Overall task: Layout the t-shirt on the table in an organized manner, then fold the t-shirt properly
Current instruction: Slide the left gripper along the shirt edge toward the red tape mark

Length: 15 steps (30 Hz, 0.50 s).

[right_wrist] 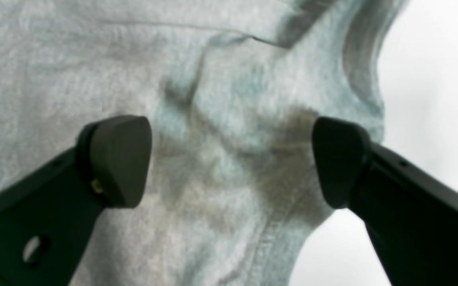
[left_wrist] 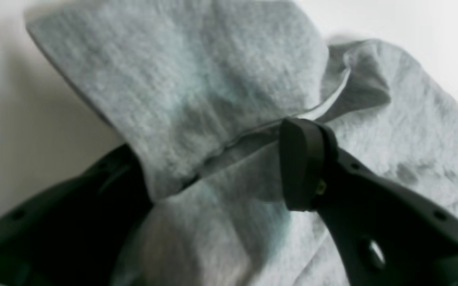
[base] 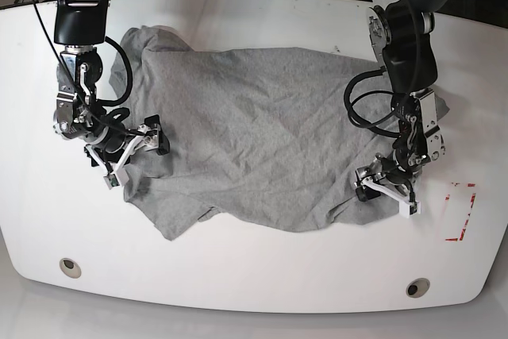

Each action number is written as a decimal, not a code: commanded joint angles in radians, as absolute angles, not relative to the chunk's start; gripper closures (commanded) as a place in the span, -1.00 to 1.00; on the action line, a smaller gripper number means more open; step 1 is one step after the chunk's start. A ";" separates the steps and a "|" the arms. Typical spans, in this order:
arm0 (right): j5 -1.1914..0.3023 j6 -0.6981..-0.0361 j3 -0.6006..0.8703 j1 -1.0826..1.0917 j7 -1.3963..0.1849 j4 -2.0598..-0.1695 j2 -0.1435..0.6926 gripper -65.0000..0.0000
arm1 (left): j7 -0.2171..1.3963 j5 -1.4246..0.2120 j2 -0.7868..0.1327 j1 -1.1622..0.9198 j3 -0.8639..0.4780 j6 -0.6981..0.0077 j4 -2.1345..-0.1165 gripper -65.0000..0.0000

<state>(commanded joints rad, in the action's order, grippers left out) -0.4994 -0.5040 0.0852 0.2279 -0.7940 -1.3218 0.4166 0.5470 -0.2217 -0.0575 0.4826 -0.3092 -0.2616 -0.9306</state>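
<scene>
White desk (base: 254,291) carries the t-shirt (base: 262,132), spread but wrinkled. Our left tool (left_wrist: 229,174) is open at a folded hem; right tool (right_wrist: 233,159) hangs released over cloth. Risk: uneven pulling could bunch the fabric again.

1. A glossy white table (base: 254,291) with curved edges carries the scene.
2. A grey t-shirt (base: 262,140) lies spread and wrinkled across its middle.
3. Two round grommets (base: 70,264) sit near the front edge.
4. A red dashed mark (base: 460,212) lies to the shirt's right, apart from it.
</scene>
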 joint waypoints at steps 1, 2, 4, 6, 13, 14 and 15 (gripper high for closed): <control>-0.499 -0.504 0.085 0.228 -0.794 -1.320 0.417 -0.84 | 0.547 -0.222 -0.058 0.483 -0.308 -0.262 -0.943 -0.19; -0.499 -0.504 0.085 0.228 -0.794 -1.320 0.417 -0.84 | 0.547 -0.222 -0.058 0.483 -0.308 -0.262 -0.952 -0.19; -0.499 -0.504 0.085 0.228 -0.794 -1.320 0.417 -0.84 | 0.547 -0.222 -0.058 0.484 -0.308 -0.262 -0.963 -0.19; -0.499 -0.504 0.085 0.229 -0.794 -1.320 0.417 -0.84 | 0.547 -0.220 -0.058 0.486 -0.308 -0.262 -0.963 -0.19; -0.499 -0.504 0.085 0.229 -0.794 -1.319 0.417 -0.84 | 0.541 -0.220 -0.062 0.487 -0.268 -0.259 -0.964 0.00; -0.499 -0.504 0.085 0.231 -0.794 -1.319 0.417 -0.84 | 0.541 -0.220 -0.062 0.487 -0.265 -0.259 -0.964 0.08; -0.499 -0.504 0.085 0.231 -0.794 -1.319 0.417 -0.84 | 0.541 -0.220 -0.062 0.487 -0.262 -0.260 -0.964 0.17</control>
